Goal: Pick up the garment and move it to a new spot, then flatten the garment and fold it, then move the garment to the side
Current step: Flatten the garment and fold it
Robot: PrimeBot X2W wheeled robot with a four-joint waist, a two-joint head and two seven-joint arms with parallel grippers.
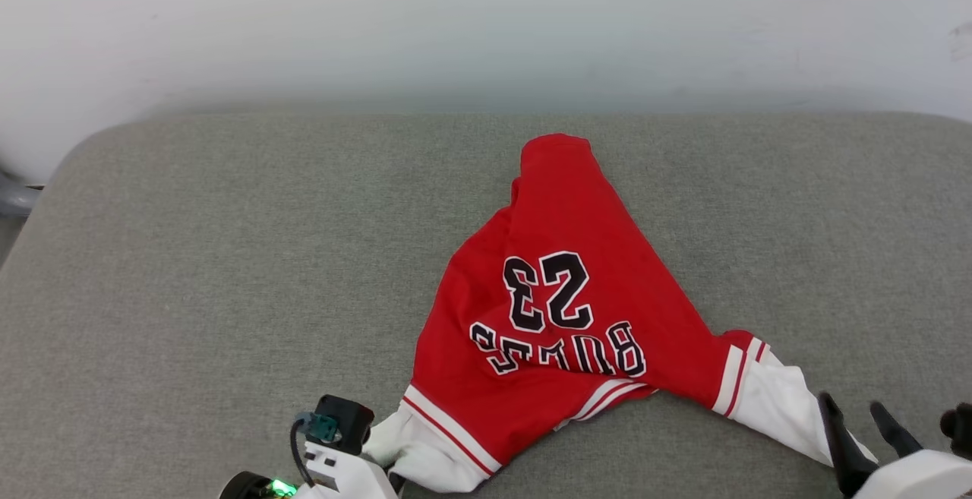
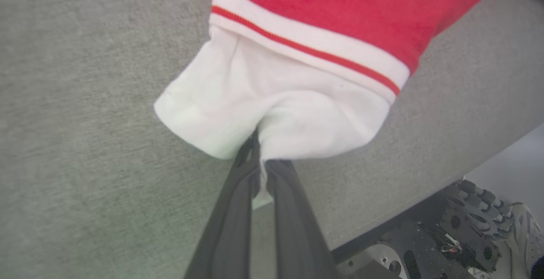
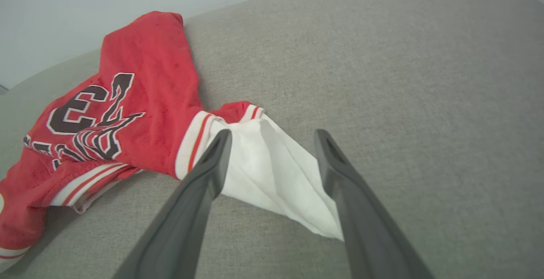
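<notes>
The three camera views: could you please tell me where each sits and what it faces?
Head view: on the head, facing forward and down at the garment on the grey surface; right tool lower right.
Left wrist view: along the left tool, shut on a white sleeve.
Right wrist view: along the open right tool, toward the other sleeve.
Shared: head and right wrist views show the 23.

The garment reads "BULLS" and "23", seen upside down.

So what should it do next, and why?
Probably close the right tool on the white sleeve its open jaws straddle: the left tool already pinches the other sleeve, so both together could lift the garment.
</notes>
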